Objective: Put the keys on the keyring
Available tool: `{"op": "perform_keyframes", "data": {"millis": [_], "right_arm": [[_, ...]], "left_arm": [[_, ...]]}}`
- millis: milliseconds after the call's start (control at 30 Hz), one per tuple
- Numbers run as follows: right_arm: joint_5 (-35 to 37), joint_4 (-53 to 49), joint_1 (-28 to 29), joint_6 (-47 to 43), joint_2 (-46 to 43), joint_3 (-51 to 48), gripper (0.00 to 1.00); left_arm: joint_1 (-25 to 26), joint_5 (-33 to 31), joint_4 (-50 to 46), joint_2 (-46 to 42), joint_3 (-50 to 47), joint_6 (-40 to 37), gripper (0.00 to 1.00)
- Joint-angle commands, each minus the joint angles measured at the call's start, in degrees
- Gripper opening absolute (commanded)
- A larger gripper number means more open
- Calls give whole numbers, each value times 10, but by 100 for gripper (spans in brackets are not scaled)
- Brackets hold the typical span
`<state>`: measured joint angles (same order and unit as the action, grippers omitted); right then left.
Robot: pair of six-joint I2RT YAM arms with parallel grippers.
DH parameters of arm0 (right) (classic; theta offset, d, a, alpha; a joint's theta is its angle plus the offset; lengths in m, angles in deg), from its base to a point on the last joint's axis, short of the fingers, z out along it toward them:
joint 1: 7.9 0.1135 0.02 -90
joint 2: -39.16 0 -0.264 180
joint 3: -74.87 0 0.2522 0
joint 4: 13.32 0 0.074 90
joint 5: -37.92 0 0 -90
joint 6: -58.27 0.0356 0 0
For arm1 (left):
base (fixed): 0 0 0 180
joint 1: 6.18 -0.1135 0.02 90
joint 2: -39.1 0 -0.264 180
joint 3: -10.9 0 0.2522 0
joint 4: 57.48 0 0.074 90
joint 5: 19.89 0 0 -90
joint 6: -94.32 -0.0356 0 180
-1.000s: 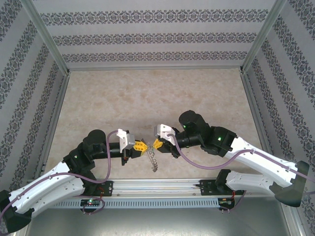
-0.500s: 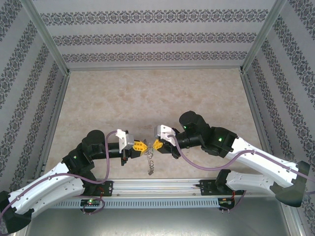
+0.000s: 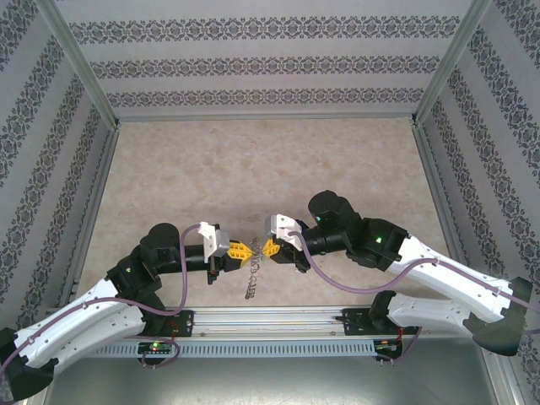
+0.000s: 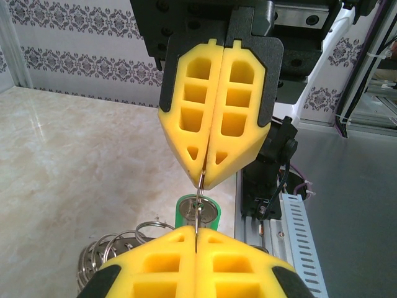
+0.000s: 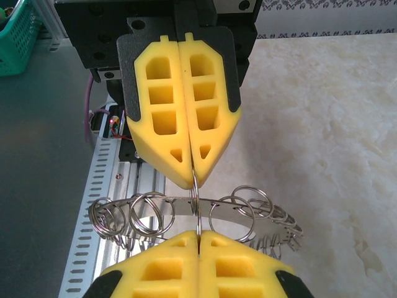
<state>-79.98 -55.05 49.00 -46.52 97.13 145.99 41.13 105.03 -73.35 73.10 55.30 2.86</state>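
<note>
The keyring point(image 3: 251, 277) has swung. Its dangling lower end hung almost straight below the right gripper point(image 3: 268, 248) a second ago. It now trails further to that gripper's left (drifting there step by step), and its outline is still about as sharp as before.

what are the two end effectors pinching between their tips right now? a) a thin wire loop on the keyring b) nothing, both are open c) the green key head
a: the left end effector and right end effector are shut tip to tip, with one wire loop of the keyring running into both seams.
</note>
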Motion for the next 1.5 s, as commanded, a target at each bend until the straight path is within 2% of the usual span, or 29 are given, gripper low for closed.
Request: {"op": "perform_keyframes", "data": {"millis": [0,1467], "right_arm": [[-2,-1,7,7,-8,3,0],[-25,7,9,8,4,10,0]], "left_arm": [[9,3,36,-12,2,-12,0],[9,-5,31,-15,4,-18,0]]}}
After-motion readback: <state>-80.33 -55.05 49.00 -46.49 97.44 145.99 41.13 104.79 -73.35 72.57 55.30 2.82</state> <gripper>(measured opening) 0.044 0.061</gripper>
